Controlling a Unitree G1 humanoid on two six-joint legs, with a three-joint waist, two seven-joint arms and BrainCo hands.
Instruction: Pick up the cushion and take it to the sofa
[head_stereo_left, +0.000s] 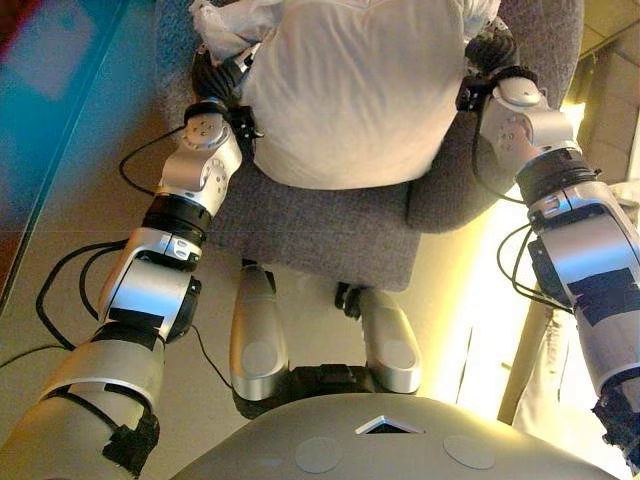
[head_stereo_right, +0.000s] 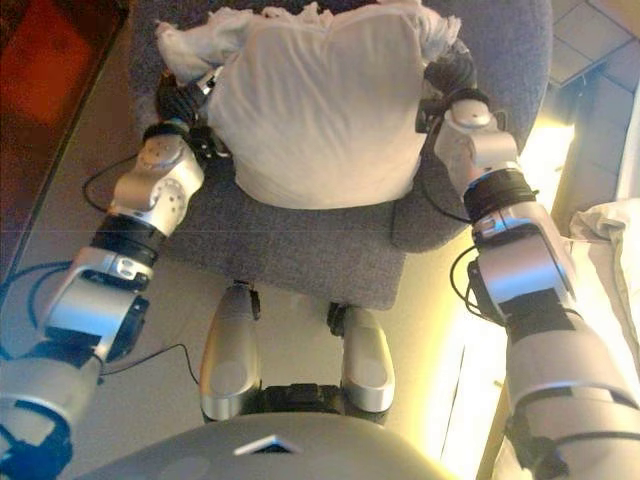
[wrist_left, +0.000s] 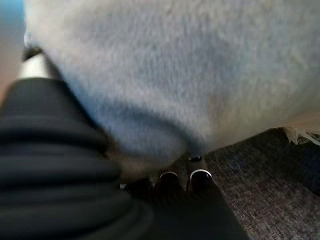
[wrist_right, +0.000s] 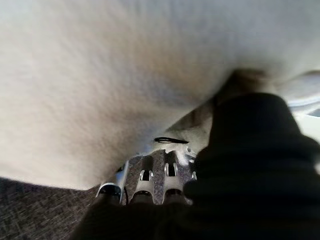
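Note:
A cream-white cushion (head_stereo_left: 350, 90) with a fringed edge lies over a grey upholstered seat (head_stereo_left: 320, 235), straight ahead of me. My left hand (head_stereo_left: 215, 72) is opening at its left side and my right hand (head_stereo_left: 490, 50) at its right side, with the cushion between them. In the left wrist view the fingers (wrist_left: 200, 176) reach straight along the grey fabric (wrist_left: 265, 200), just under the cushion (wrist_left: 175, 75). In the right wrist view the fingers (wrist_right: 145, 182) likewise run straight beneath the cushion's edge (wrist_right: 100, 100). I cannot tell whether the cushion touches the seat.
The seat's rounded grey arm (head_stereo_left: 450, 190) rises below my right hand. A blue-tinted glassy surface (head_stereo_left: 50, 80) borders the beige floor on the left. White cloth (head_stereo_right: 610, 250) and a pale wooden leg (head_stereo_left: 525, 360) stand close on the right.

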